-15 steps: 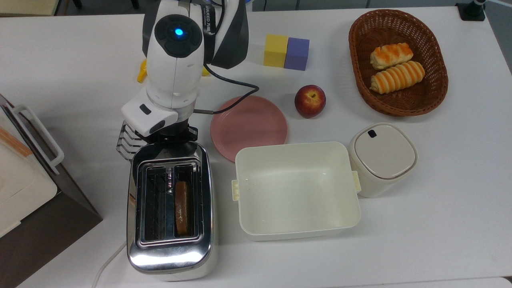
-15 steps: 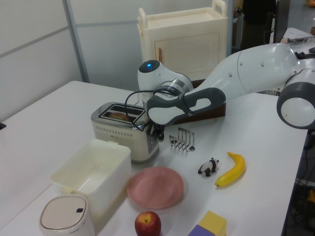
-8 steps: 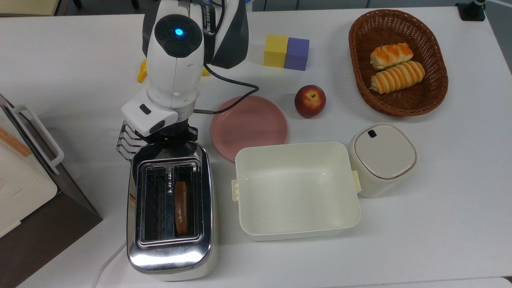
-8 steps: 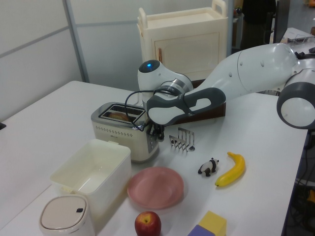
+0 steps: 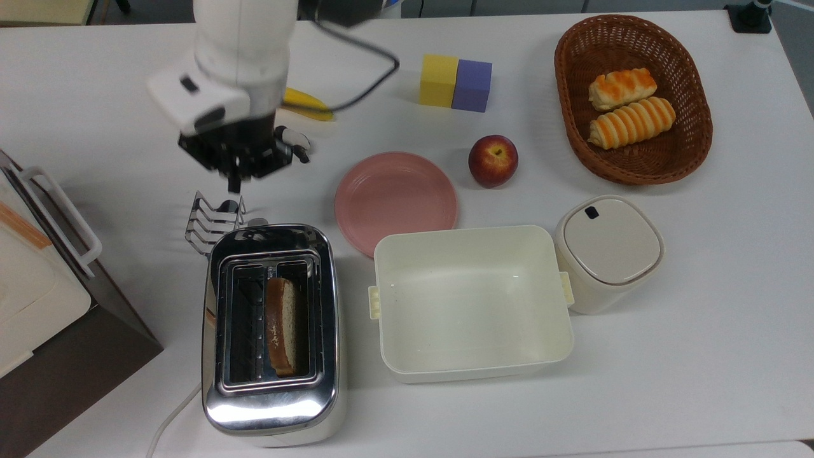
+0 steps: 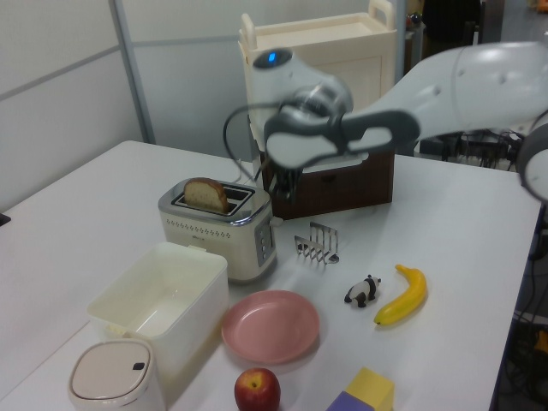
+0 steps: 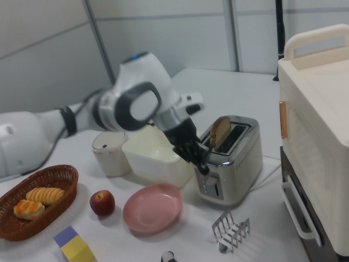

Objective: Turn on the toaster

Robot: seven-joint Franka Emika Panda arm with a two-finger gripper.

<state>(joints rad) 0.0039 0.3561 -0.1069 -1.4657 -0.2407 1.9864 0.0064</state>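
Toaster: shiny chrome two-slot toaster (image 5: 272, 331), bread slice (image 5: 280, 326) raised, near the table's front-left corner in the top view.
My tool (image 5: 236, 166): above, apart from it; grip state — shut, empty.

I stand in what looks like a lab or test room dressed up as a kitchen, not a real home. My work surface is a plain white table (image 5: 731, 318) with pale partition walls (image 6: 68, 77) behind it and a black camera mount (image 5: 750, 16) clamped at one far corner. Along the table's edges sit kitchen props: a toaster (image 5: 270, 331), a pink plate (image 5: 395, 197), a wicker basket (image 5: 566, 114) of bread rolls (image 5: 629, 121), an apple (image 5: 493, 160). Beside them lie things no kitchen keeps: foam blocks (image 5: 455, 83), a toy panda (image 6: 363, 290). My own white arm (image 7: 125, 106) reaches across it all.
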